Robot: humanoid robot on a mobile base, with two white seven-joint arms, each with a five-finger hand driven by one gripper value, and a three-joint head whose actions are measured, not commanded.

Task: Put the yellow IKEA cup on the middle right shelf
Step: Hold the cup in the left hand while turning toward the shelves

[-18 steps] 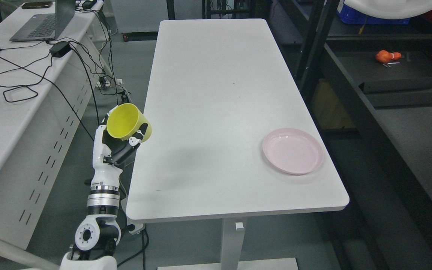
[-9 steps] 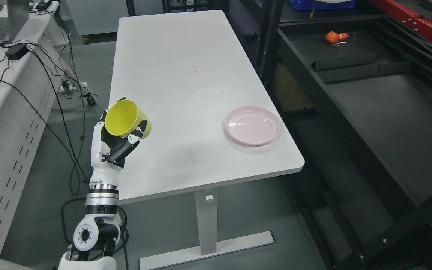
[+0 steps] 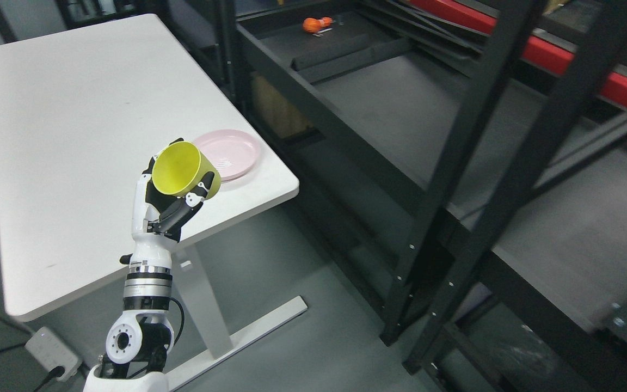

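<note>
At centre left, the left hand [image 3: 169, 204] is clamped around the tilted yellow cup [image 3: 185, 170]; it looks light, rigid, smooth plastic, best gripped around its wall.

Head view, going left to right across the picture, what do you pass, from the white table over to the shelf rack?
White table → left hand holding the yellow cup → pink plate → orange toy far back on the shelf → black shelf post → red beam.

L robot hand [image 3: 167, 204] raised, fingers curled.
</note>
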